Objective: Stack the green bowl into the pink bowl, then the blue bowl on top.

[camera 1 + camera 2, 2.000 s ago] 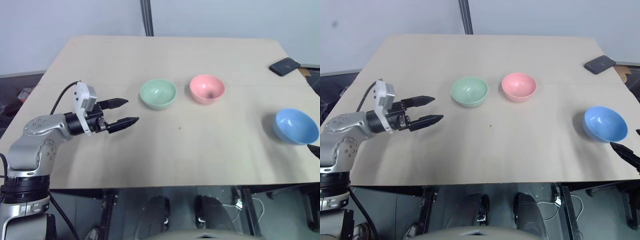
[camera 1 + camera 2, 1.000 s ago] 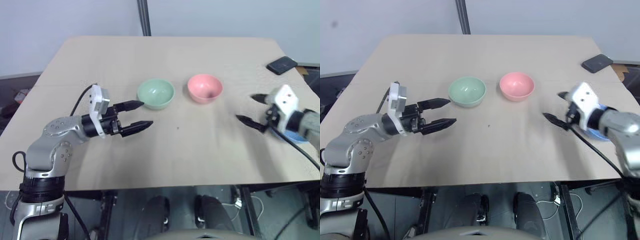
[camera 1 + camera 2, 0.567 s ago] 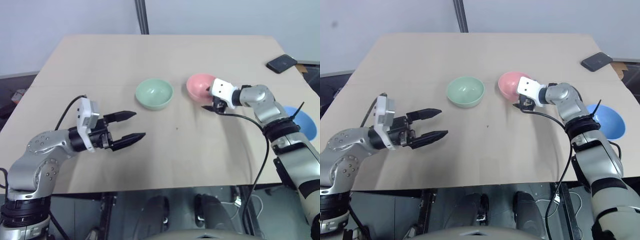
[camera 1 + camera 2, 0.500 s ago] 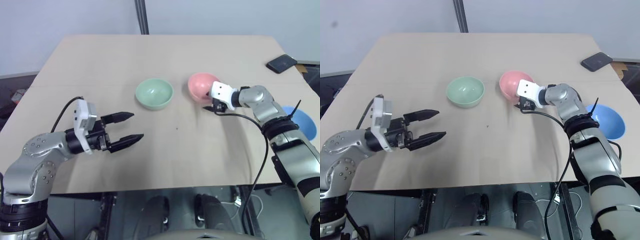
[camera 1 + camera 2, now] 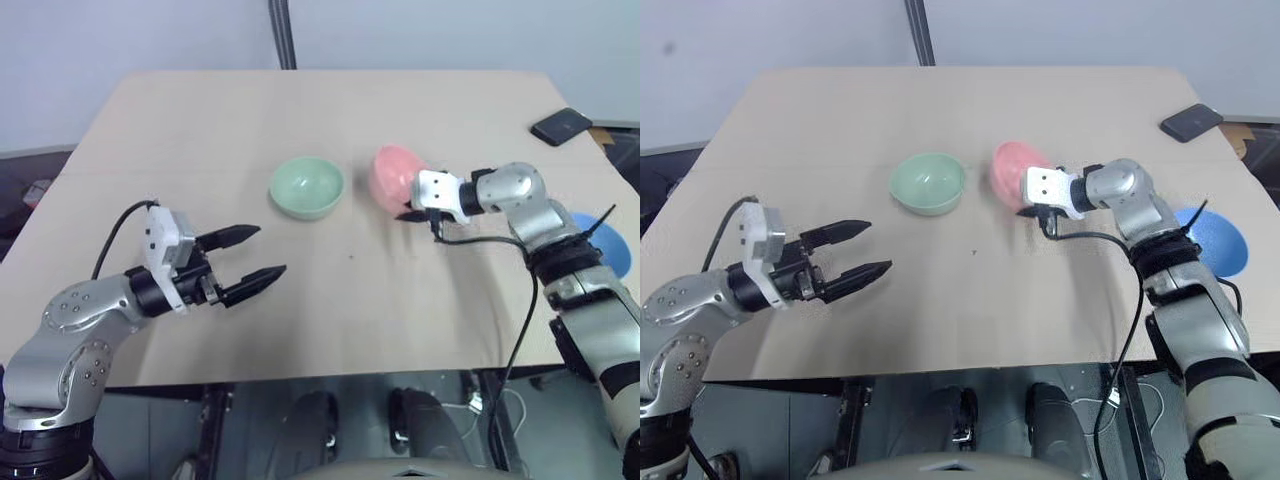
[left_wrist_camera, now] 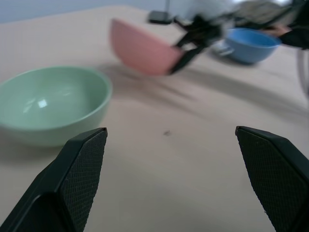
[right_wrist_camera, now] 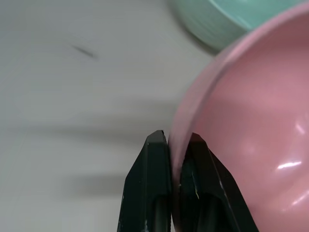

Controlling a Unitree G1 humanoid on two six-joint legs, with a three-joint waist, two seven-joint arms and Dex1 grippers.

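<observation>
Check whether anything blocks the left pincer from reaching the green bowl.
Nothing visible does. The left pincer is open, with only bare table between it and the green bowl. The pink bowl, gripped by the right pincer, sits off to the side.

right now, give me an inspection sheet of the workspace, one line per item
surface: tan table, a small dark speck near its middle.
job's things: green bowl upright, unstacked; pink bowl tilted, its rim pinched; blue bowl at the right edge, partly behind the right arm.
clutter: dark phone at the far right corner.
grippers: left gripper open, holding nothing; right gripper shut on the pink bowl's rim.
cables: black cable along the right arm; another at the left wrist.
surroundings: pale wall, dark pole behind the table.
</observation>
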